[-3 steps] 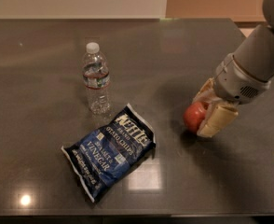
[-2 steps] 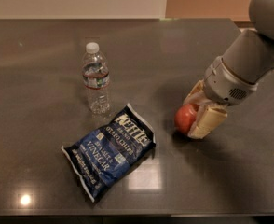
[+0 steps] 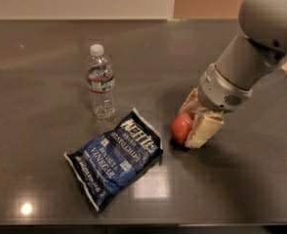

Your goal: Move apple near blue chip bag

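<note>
My pincer [image 3: 191, 122] is low over the right half of the dark desk [image 3: 46, 57], reaching down from my grey arm [image 3: 246, 65], which comes in from the upper right corner. It is opening around the apple [image 3: 181, 126]. One cream-coloured finger [image 3: 204, 129] is at the apple's right side and the other shows behind it, and the jaws stand partly open. The apple is red and round, and its left face is bare and turned toward the blue chip bag [image 3: 116, 157]. It sits right down at the desk's surface with a dark shadow under it, and I cannot tell whether it touches the desk or hangs just clear of it. The blue chip bag lies flat to the left of the apple and a little nearer the front edge. It is tilted, and its upper right corner points at the apple; that corner is near the fruit, with a narrow strip of bare desk between them. A clear plastic water bottle [image 3: 100, 84] with a white cap stands upright just behind the bag, well apart from the apple.
</note>
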Robot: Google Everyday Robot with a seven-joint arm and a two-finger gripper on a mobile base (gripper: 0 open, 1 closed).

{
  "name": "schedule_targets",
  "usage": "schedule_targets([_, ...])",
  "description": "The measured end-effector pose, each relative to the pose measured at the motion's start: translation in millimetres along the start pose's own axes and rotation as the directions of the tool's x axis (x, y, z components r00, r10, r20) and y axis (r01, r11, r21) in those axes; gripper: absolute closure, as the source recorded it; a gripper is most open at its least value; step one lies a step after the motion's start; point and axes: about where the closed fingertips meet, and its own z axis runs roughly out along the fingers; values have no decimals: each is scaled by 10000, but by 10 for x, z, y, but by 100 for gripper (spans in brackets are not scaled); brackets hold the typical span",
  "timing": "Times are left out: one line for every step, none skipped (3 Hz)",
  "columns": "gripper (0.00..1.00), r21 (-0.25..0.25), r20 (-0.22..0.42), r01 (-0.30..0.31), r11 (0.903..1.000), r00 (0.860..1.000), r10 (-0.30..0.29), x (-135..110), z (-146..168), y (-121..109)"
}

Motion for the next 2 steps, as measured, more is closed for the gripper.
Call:
schedule_targets([35, -102, 148, -21, 9999, 9999, 22, -20, 68, 35])
schedule_targets([12, -73, 129, 4, 10000, 9999, -3, -30, 62, 34])
